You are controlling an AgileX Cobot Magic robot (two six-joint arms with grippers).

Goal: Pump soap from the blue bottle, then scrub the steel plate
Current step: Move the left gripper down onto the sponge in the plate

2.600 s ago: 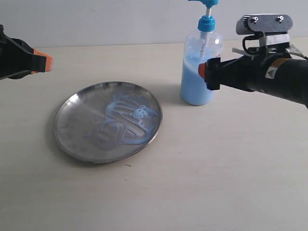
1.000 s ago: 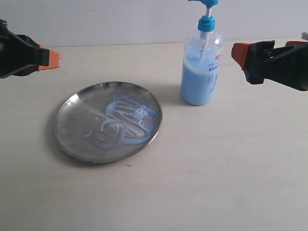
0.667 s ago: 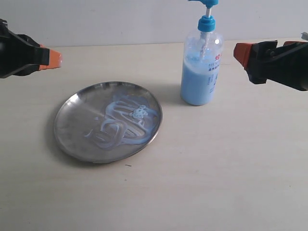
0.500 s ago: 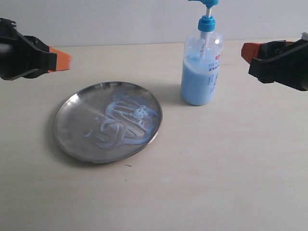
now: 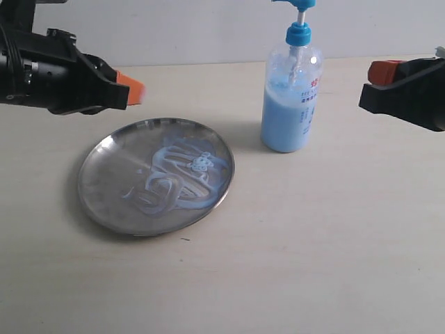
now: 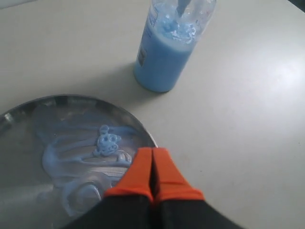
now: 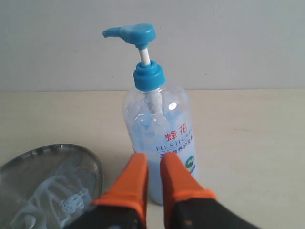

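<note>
Firstly, in the exterior view the steel plate [image 5: 104, 182] lies flat on the pale surface [image 5: 313, 243], left of the middle. The soap [image 5: 182, 174] makes whitish-blue swirls on the half of the plate nearer to the bottle. The blue bottle [image 5: 285, 118] stands upright to the right of the plate and further back, near it but apart, and it is about half full of light-blue liquid. The left pincer [image 5: 132, 89] reaches in from the left, and its orange tip is seen just beyond the far rim of the plate. The right pincer [image 5: 384, 70] is at the right edge, well apart from the bottle.

Next, in the left wrist view the left pincer [image 6: 152, 152] is clenched: its two orange fingers [image 6: 140, 171] press together and nothing is between them. The tip is seen against the rim of the plate [image 6: 24, 112], beside the soap [image 6: 107, 143]. The bottle [image 6: 162, 62] stands beyond the plate.

Finally, in the right wrist view the right pincer [image 7: 153, 160] is almost clenched. Only a thin slit stays between its fingers [image 7: 133, 179], and they grasp nothing. It points at the bottle [image 7: 157, 126], whose pump head [image 7: 131, 33] is raised. The plate [image 7: 28, 167] with soap [image 7: 66, 202] lies beside the bottle.
</note>
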